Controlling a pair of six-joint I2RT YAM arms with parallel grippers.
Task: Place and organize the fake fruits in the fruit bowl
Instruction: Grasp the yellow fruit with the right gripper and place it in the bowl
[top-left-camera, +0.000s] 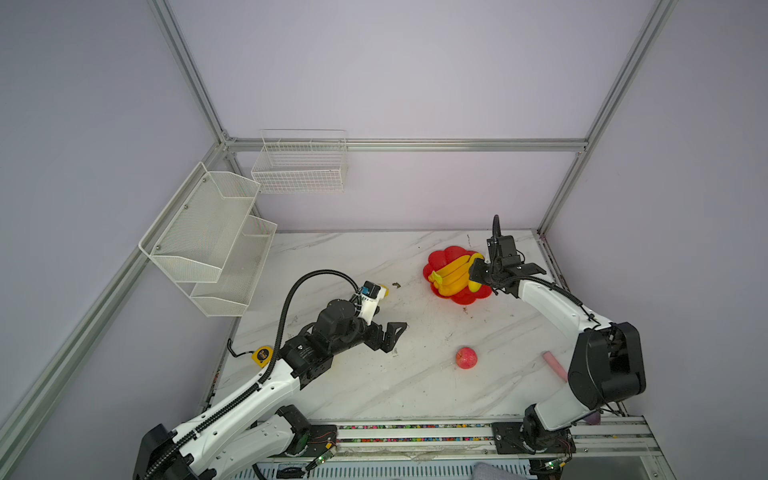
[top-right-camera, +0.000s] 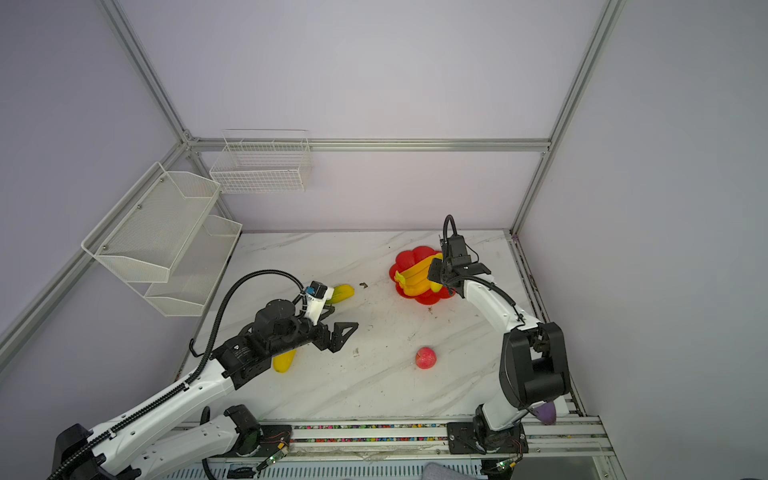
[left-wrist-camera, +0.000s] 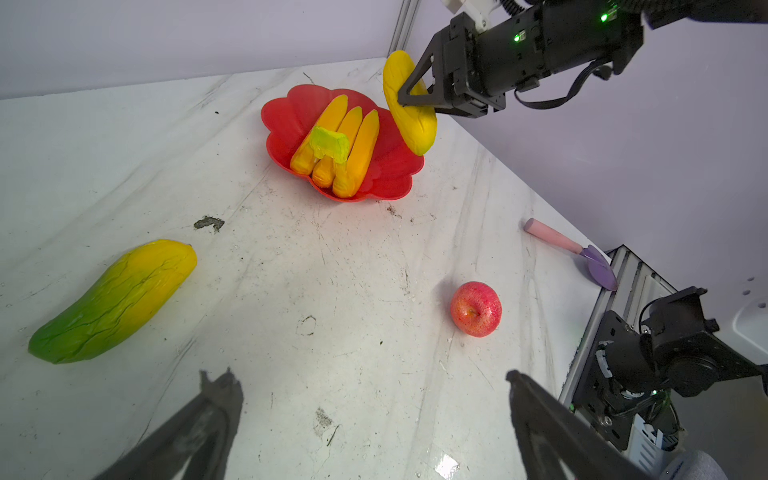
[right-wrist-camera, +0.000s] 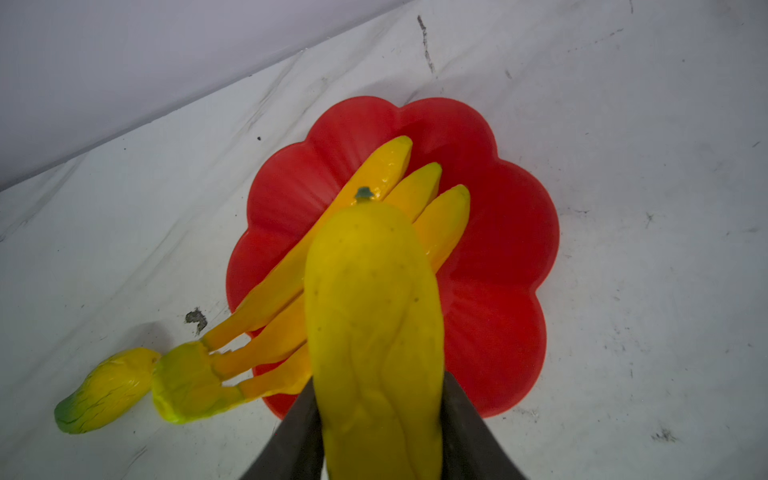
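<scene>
The red fruit bowl (top-left-camera: 446, 254) (top-right-camera: 415, 255) (left-wrist-camera: 291, 120) (right-wrist-camera: 498, 249) sits at the table's back right. A bunch of three bananas (top-left-camera: 451, 274) (top-right-camera: 415, 276) (left-wrist-camera: 345, 141) (right-wrist-camera: 270, 291) lies in it, stem end over the rim. My right gripper (top-left-camera: 478, 272) (top-right-camera: 436, 272) (left-wrist-camera: 405, 104) (right-wrist-camera: 376, 378) is shut on a yellow ridged fruit (left-wrist-camera: 409, 112) (right-wrist-camera: 374, 311), held above the bowl's right side. My left gripper (top-left-camera: 397, 338) (top-right-camera: 345, 336) (left-wrist-camera: 365, 374) hangs open and empty over mid-table. A green-yellow mango-like fruit (top-right-camera: 343, 293) (left-wrist-camera: 112, 299) (right-wrist-camera: 104, 390), a second yellow ridged fruit (top-right-camera: 284, 360) under the left arm, and a red apple (top-left-camera: 466, 358) (top-right-camera: 426, 358) (left-wrist-camera: 476, 308) lie on the table.
A purple scoop with pink handle (top-left-camera: 555, 365) (left-wrist-camera: 557, 241) lies by the right edge beside the right arm's elbow. A yellow tape measure (top-left-camera: 262, 355) sits at the left edge. White wire baskets (top-left-camera: 208, 237) (top-left-camera: 301, 166) hang on the left and back walls.
</scene>
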